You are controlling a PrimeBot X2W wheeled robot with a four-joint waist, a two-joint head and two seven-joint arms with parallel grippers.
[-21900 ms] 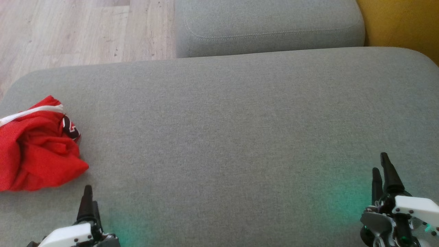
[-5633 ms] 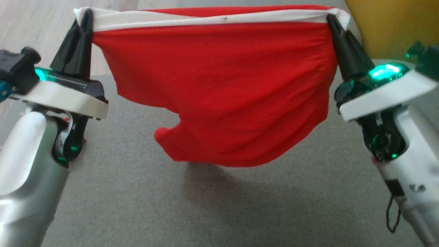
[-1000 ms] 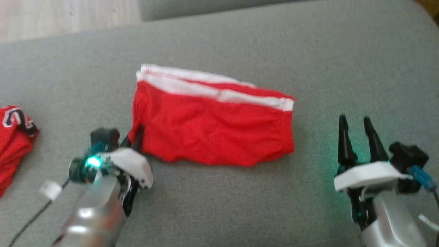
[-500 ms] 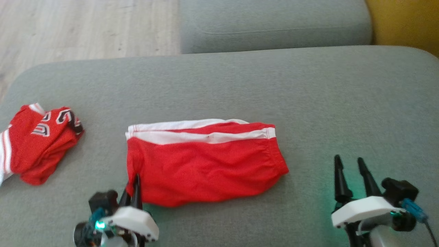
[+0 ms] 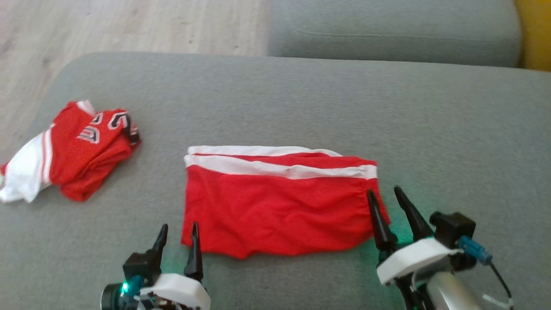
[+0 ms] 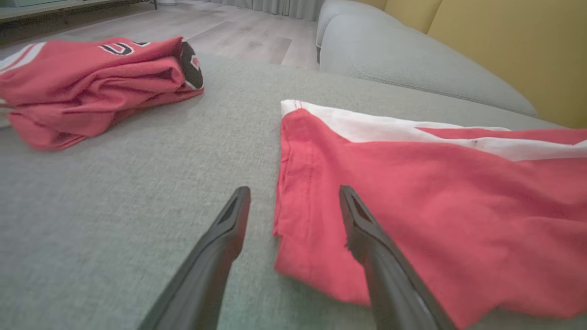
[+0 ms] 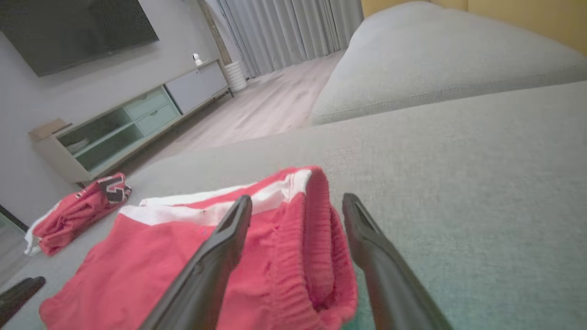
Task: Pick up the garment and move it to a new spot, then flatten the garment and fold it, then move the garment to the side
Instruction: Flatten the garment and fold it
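Garment lies folded on the grey cushion; left pincer at its 7 o'clock corner, right pincer at 3 o'clock, both wide open, empty.

The left gripper sits low, its fingers spread apart and pointing forward. The right gripper is likewise spread wide, leaning slightly leftward on its pale forearm.
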